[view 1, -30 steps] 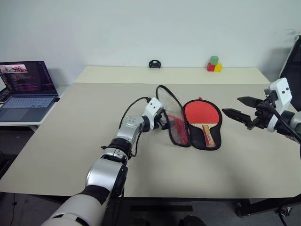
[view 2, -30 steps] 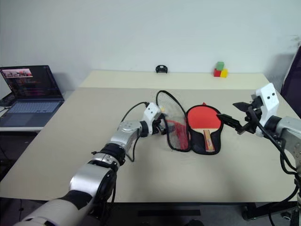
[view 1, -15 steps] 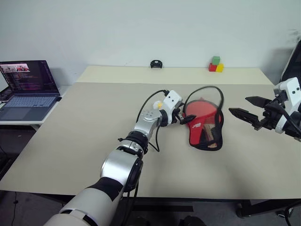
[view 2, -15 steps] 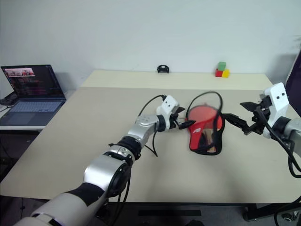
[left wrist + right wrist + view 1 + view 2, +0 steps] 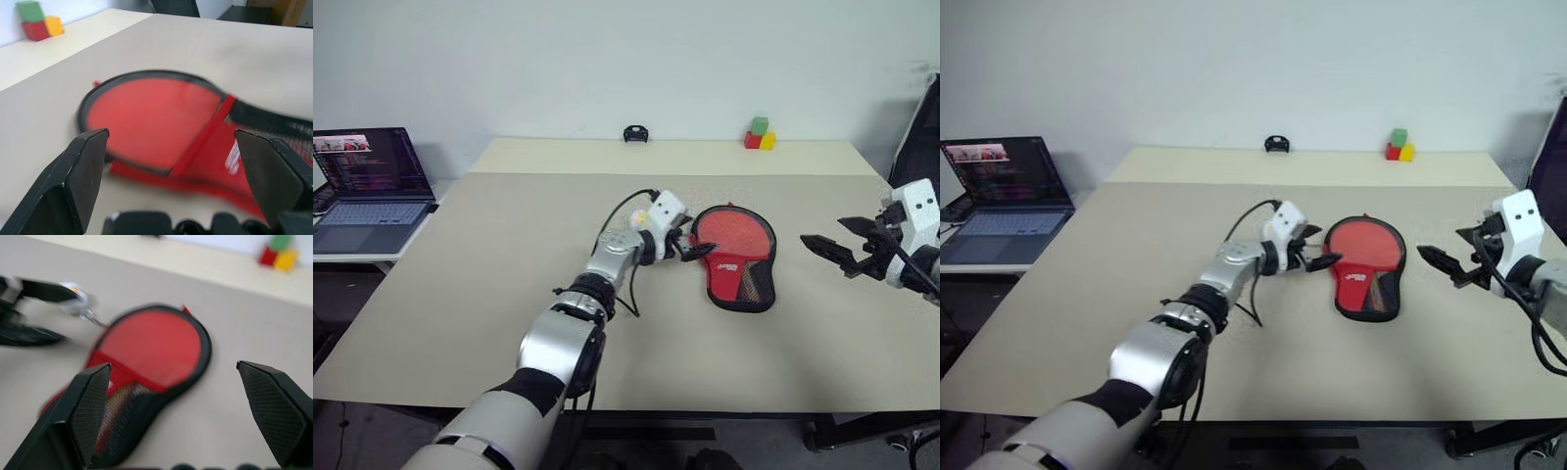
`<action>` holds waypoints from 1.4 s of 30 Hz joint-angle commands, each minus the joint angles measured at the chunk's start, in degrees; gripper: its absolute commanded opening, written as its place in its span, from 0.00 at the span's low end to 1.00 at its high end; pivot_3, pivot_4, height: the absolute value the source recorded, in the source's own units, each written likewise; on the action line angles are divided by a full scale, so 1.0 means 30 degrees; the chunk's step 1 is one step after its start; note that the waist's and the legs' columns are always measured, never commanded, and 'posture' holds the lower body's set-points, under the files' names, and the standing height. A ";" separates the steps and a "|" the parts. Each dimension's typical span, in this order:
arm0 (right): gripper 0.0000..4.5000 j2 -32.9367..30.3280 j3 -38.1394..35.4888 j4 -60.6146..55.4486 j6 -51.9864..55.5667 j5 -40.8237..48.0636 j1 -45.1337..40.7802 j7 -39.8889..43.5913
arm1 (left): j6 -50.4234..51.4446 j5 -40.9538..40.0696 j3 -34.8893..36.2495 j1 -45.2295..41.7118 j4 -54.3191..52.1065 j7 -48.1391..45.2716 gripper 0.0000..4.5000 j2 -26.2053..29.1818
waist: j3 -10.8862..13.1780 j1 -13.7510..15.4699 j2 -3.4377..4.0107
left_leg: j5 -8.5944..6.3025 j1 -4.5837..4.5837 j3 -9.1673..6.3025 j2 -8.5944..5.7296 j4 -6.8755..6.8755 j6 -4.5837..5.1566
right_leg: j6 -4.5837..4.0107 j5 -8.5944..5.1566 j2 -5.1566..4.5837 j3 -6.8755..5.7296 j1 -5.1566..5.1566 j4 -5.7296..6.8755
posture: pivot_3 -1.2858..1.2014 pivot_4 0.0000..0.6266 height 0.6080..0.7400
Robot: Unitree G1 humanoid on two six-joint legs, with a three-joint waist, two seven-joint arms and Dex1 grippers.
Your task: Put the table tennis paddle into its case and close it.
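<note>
**One case flat on the table, both grippers open and empty**

Nearest in, the left gripper point(image 5: 690, 247) sits just off the case's left edge, fingers spread wide with nothing between them. The right gripper point(image 5: 829, 245) hangs well apart from the case toward the table's right edge, jaws also wide and empty.

One case point(image 5: 736, 257) lies flat around the middle of the table point(image 5: 489, 284), red side up with the round end pointing at the far edge. There's a black mesh pocket at the near end, and the paddle point(image 5: 119, 401) is inside, its light handle showing through the mesh in the right wrist view. There's a small block of white lettering on the red part, too small to read. A small white-yellow charm point(image 5: 643, 217) is just by the left gripper.

Further back: one small black object point(image 5: 634, 133) at the far edge, and three blocks point(image 5: 760, 135) (green on top of red and yellow) near the far right corner.

Off the table's left edge, one open laptop point(image 5: 364, 186) on a side surface; screen text not readable.
</note>
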 commanded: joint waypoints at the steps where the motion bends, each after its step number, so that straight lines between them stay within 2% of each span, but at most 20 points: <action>1: 1.00 0.0386 0.0547 0.0013 -0.0316 -0.0244 -0.0213 -0.0130 | -0.0383 -0.0835 0.0440 0.1024 -0.2073 -0.1847 1.00 0.1280 | 0.0000 -0.0040 0.0000 | 0.0001 -0.0002 -0.0001 0.0000 0.0003 0.0000 | 0.0000 0.0000 0.0000 0.0001 0.0000 0.0001 | 0.52 0.24 1.00; 7: 1.00 0.1486 0.2421 0.1877 -0.0698 -0.0929 -0.1276 0.0032 | 0.1146 -0.1842 0.0525 0.3162 -0.6917 -0.3814 1.00 0.3483 | 0.0001 -0.0063 -0.0003 | 0.0002 -0.0015 -0.0010 -0.0013 0.0023 0.0001 | 0.0000 0.0001 -0.0006 0.0001 0.0000 0.0006 | 0.52 0.24 1.00; 14: 1.00 0.2482 0.4473 0.5320 -0.2574 -0.2733 -0.2660 0.0607 | 0.4041 -0.2809 0.0536 0.5155 -1.2327 -0.3875 1.00 0.5182 | 0.0000 -0.0150 -0.0001 | 0.0004 -0.0014 -0.0023 -0.0009 0.0024 0.0000 | 0.0000 0.0000 -0.0008 0.0013 0.0000 0.0006 | 0.52 0.24 1.00; 18: 1.00 0.3581 0.5626 0.9678 -0.4759 -0.4377 -0.4462 0.0850 | 0.5154 -0.3087 0.0667 0.6130 -1.4545 -0.3354 1.00 0.5888 | 0.0000 -0.0292 -0.0001 | 0.0004 -0.0007 -0.0016 -0.0009 0.0028 -0.0001 | -0.0001 0.0001 -0.0008 0.0012 0.0001 0.0014 | 0.52 0.24 1.00; 27: 1.00 0.4836 0.6913 1.4606 -0.7329 -0.6525 -0.6533 0.2042 | 0.6076 -0.3343 0.0495 0.6790 -1.5944 -0.2698 1.00 0.6245 | -0.0001 -0.0340 0.0002 | 0.0011 -0.0005 -0.0012 -0.0002 0.0028 -0.0012 | -0.0001 0.0001 -0.0011 0.0015 -0.0004 0.0027 | 0.52 0.24 1.00; 42: 1.00 0.5990 0.8240 1.7951 -0.6616 -0.8098 -0.8854 0.4336 | 0.6008 -0.3461 0.0273 0.6453 -1.5822 -0.2788 1.00 0.6385 | -0.0007 -0.0597 0.0008 | 0.0020 0.0032 -0.0003 0.0005 0.0029 -0.0027 | -0.0004 0.0002 -0.0008 0.0023 -0.0004 0.0077 | 0.52 0.24 1.00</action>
